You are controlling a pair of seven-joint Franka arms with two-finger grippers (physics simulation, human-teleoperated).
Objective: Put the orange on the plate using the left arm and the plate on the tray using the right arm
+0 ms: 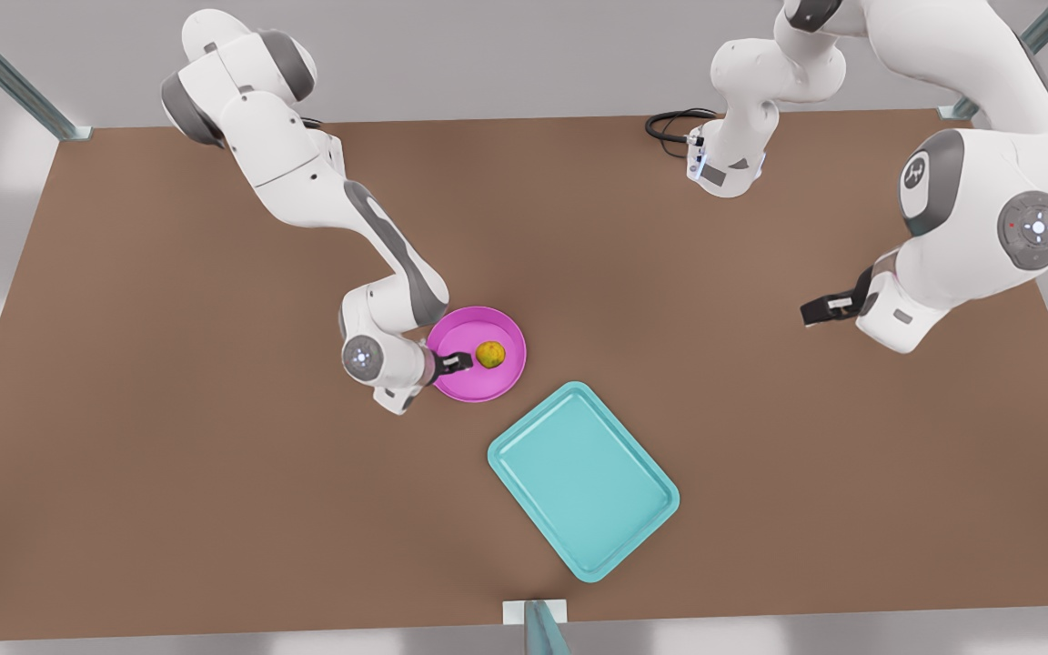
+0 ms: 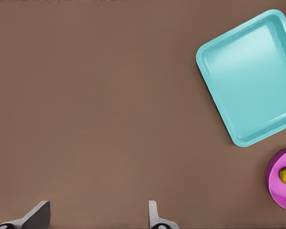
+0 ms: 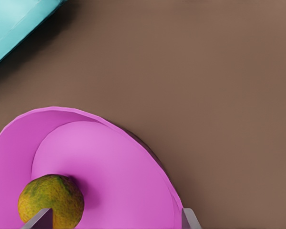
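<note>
Hovering at the plate's (image 1: pixel 488 389) rim, right gripper (image 1: pixel 462 362) is spread – orange (image 1: pixel 490 354) sits on plate just beyond it. Tray (image 1: pixel 583 478) lies near, twd front view's lower right. Left gripper (image 1: pixel 813 313), also spread, waits well apart.

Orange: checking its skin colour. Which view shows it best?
The right wrist view: the orange sits close, green patches plain. The front view shows it small on the plate; the left wrist view, partly cut off.

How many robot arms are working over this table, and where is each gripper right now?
2. The right gripper is low over the plate, beside the orange, fingers open. The left gripper waits open above bare table on the front view's right, away from the tray.
</note>
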